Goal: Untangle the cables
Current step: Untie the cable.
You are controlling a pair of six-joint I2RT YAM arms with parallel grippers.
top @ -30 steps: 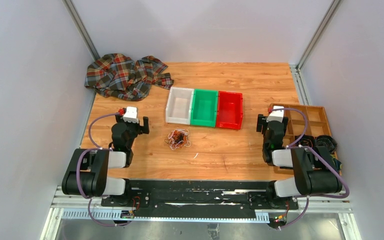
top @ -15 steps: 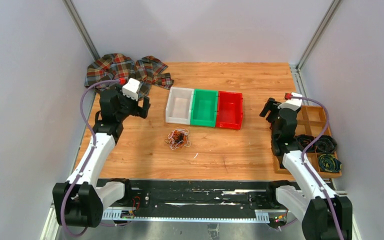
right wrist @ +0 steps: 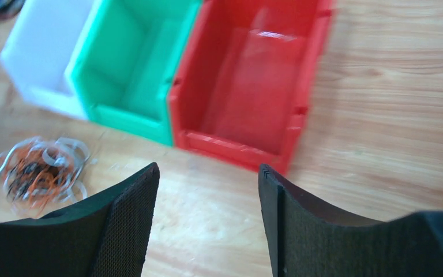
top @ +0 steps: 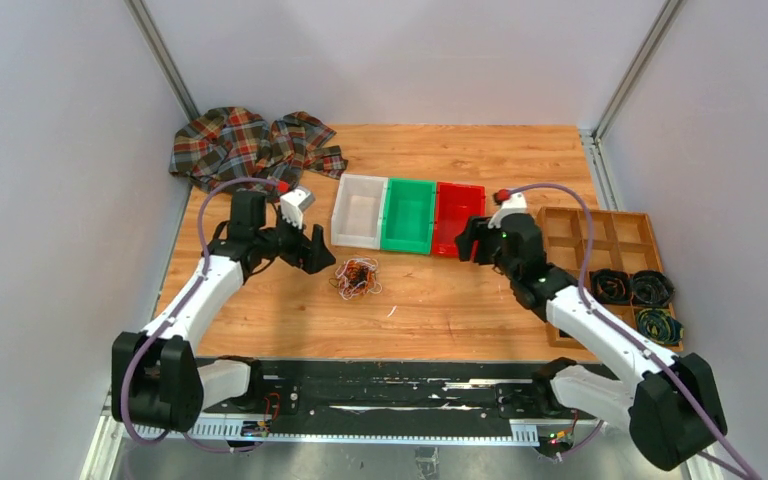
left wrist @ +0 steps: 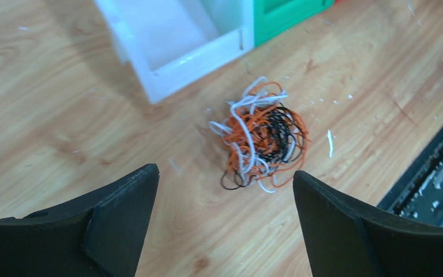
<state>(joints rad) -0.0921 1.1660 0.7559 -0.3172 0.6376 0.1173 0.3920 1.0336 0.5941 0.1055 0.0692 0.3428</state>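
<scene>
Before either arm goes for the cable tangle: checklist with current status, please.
1. Cables in one clump on the table, nothing on top: ok.
2. Left gripper open and empty, clump framed between its fingers: ok.
3. Right gripper open and empty: ok.
4. Right gripper lined up on the clump: not ok. It faces the red bin, and the clump sits at the edge of its wrist view.
5. Clump apart from the white bin: ok.
6. A free cable end to grab: cannot tell, the strands overlap.
</scene>
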